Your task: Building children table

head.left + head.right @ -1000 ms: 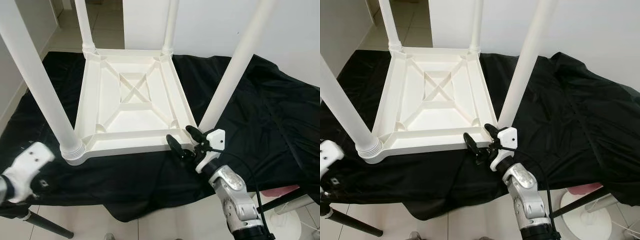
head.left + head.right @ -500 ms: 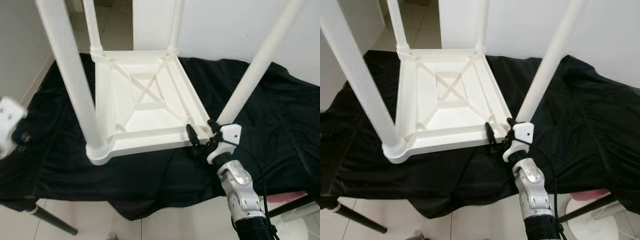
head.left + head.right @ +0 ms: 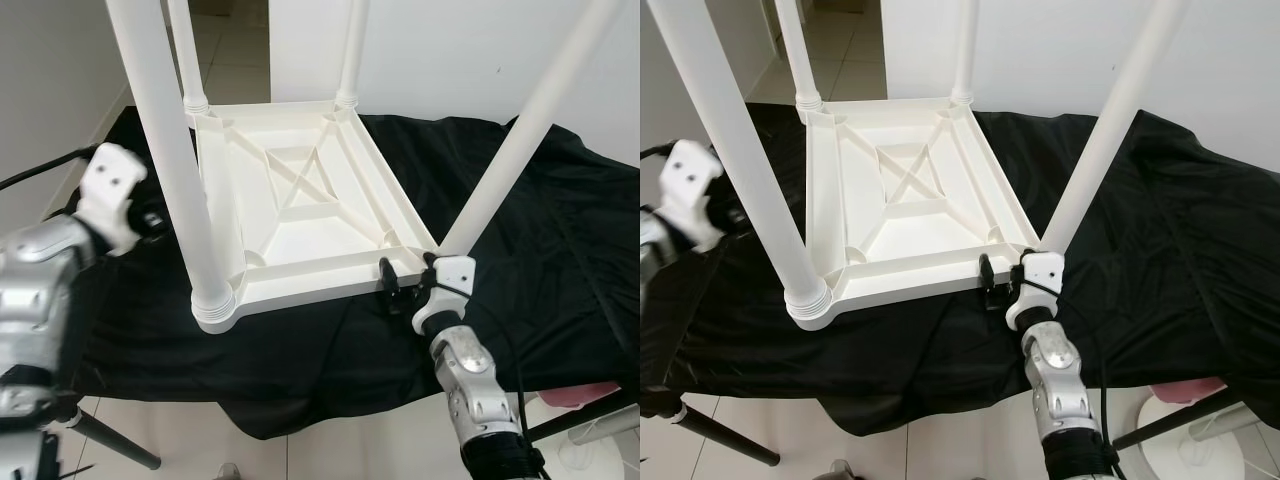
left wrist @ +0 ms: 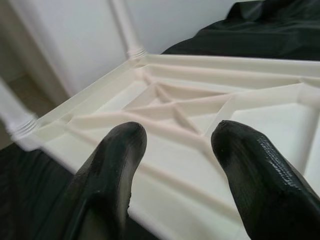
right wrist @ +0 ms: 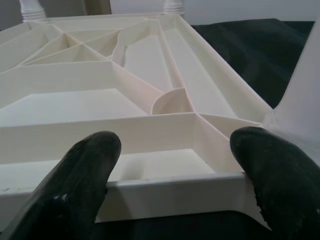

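Right gripper [image 3: 404, 283] up against the near rim of the children's table [image 3: 300, 210], jaws apart and straddling the corner by the near right leg [image 3: 520, 140], likely bracing it. Table upside down on the black cloth [image 3: 560, 240] over the desk, ribbed underside up so the legs can go in. Hard, smooth white plastic, crossed ribs, round tapering legs with ringed collars. Left gripper [image 4: 170, 165] off the left edge beside the near left leg [image 3: 170, 150], jaws apart, holding nothing.
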